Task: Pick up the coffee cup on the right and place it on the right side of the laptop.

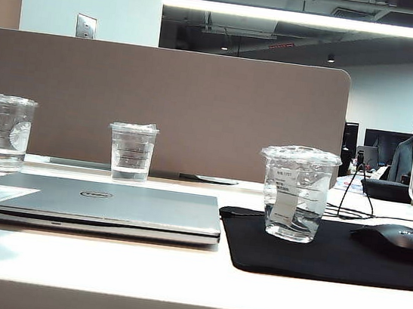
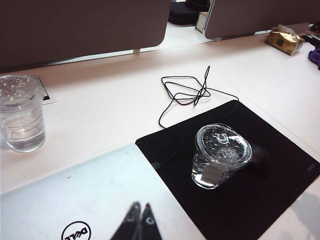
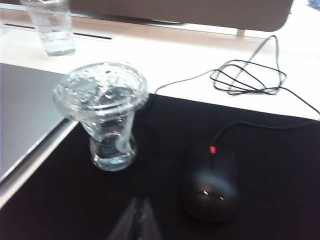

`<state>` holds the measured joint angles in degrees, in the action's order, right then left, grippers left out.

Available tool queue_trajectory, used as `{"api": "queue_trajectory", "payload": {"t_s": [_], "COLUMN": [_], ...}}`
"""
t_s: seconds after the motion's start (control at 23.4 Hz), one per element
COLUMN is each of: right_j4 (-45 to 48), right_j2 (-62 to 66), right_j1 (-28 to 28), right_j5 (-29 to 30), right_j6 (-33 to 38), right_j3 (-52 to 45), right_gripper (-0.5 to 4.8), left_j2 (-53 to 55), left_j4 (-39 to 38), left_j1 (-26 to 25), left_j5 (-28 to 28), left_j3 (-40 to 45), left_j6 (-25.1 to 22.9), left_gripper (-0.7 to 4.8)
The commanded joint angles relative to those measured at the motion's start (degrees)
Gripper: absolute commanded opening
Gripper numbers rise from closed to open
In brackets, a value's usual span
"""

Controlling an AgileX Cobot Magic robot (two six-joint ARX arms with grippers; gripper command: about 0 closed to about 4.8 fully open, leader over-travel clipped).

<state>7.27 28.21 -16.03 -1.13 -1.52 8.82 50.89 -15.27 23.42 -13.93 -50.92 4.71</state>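
One clear plastic coffee cup (image 1: 296,194) with domed lid and narrow white label stands upright on a black mouse pad (image 1: 329,266), just right of the closed silver-grey Dell laptop (image 1: 101,205), a little clear liquid at its bottom. Right gripper (image 3: 136,220) hangs above the pad, fingers together, holding nothing, cup near but apart from the tips. Left gripper (image 2: 140,220) sits over the laptop lid, fingers together too, cup well apart across the pad. Black mouse (image 1: 397,240) lies on the pad beside the cup, red light showing in the right wrist view, its tangled black cable (image 2: 187,92) on the white table (image 1: 176,272) behind. Two more clear cups, one with a round white patch (image 1: 6,132) and one with horizontal lines (image 1: 131,152), stand behind the laptop. Nothing stands between right fingers and cup.
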Motion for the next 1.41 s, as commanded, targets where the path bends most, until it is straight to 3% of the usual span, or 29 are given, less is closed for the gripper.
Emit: {"api": "queue_trajectory", "payload": {"t_s": [0.04,0.34,0.73,1.41], "right_j4": [0.2,0.2,-3.2,-5.3], "right_j2": [-3.5,-9.0,-21.7,-28.2], "right_j1": [0.1,0.3,5.0,12.2], "right_j5": [-0.5,-0.5,-0.5,-0.2], "right_j6": [-0.3,-0.3,-1.6,-1.0], "right_j3": [-1.4,-4.2,-8.2,-8.2], "right_gripper": [-0.06,-0.06,-0.06,-0.06], "left_j2": [-0.1,-0.1,-0.1,-0.1], "left_j4": [0.7,0.7,0.7,0.7], "left_j1": [0.0,0.0,0.0,0.0], "left_j5": [-0.3,-0.3,-0.3,-0.3], "left_j3": [-0.4,-0.4,-0.4,-0.3], "left_j6": [-0.2,-0.2,-0.2,-0.2], "left_gripper": [-0.05,-0.05,-0.05,-0.05]}}
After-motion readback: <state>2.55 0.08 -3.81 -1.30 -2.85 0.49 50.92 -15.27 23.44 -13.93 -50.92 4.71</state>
